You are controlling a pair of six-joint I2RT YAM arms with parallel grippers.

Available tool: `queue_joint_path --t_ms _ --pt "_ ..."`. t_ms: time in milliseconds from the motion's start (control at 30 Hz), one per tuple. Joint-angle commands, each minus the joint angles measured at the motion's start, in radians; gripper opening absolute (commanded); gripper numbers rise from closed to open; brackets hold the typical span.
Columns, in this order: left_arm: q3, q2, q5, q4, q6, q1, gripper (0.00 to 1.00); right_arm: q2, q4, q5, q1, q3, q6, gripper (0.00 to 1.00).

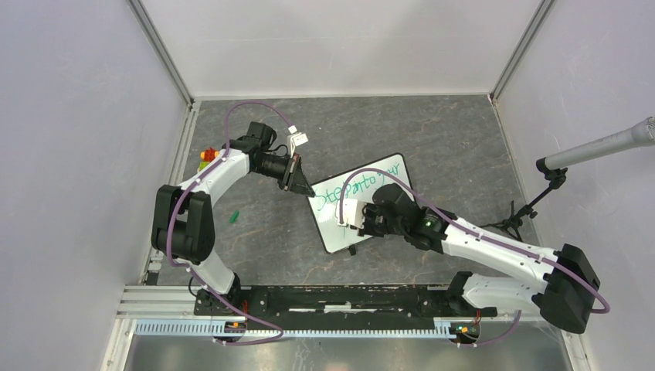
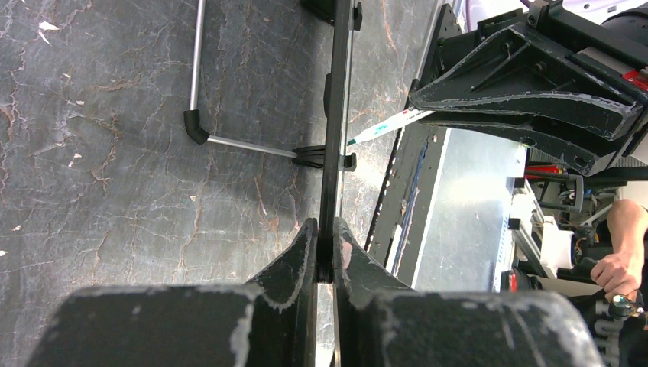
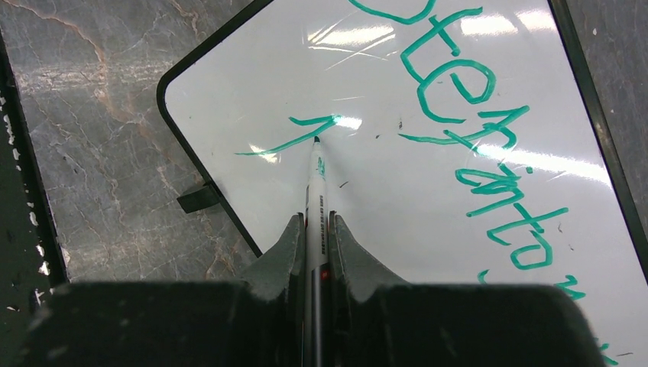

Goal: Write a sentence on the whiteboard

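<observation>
Right gripper (image 3: 313, 223) pinching the marker (image 3: 316, 180), second line barely started.
We have the tip touching the whiteboard (image 3: 229, 84) under the first green row of the sentence (image 3: 474, 130); the left gripper (image 2: 326, 229) clamps the board's edge at the middle of the table (image 1: 263, 247). Next, we judge, comes light, steady pressure and even letters along the board.

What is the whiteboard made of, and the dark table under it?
The whiteboard looks like smooth, glossy coated board, maybe plastic or enamel: lights glare off its white face. Its thin black frame looks like plastic. The table looks like dark grey stone with pale veins, though it could be a printed surface.
</observation>
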Motion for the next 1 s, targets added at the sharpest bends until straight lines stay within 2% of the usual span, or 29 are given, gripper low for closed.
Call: queue_joint_path --t_ms 0,567,967 --pt "0.0 0.009 -0.03 0.021 0.036 -0.003 0.02 0.013 0.034 0.023 0.0 0.044 0.001 0.0" --pt "0.001 0.007 -0.034 0.021 0.033 -0.004 0.02 -0.005 0.012 0.059 -0.055 0.039 0.014 0.0" --pt "0.003 0.011 -0.035 0.021 0.032 -0.003 0.02 0.005 -0.079 -0.048 -0.052 0.016 -0.009 0.0"
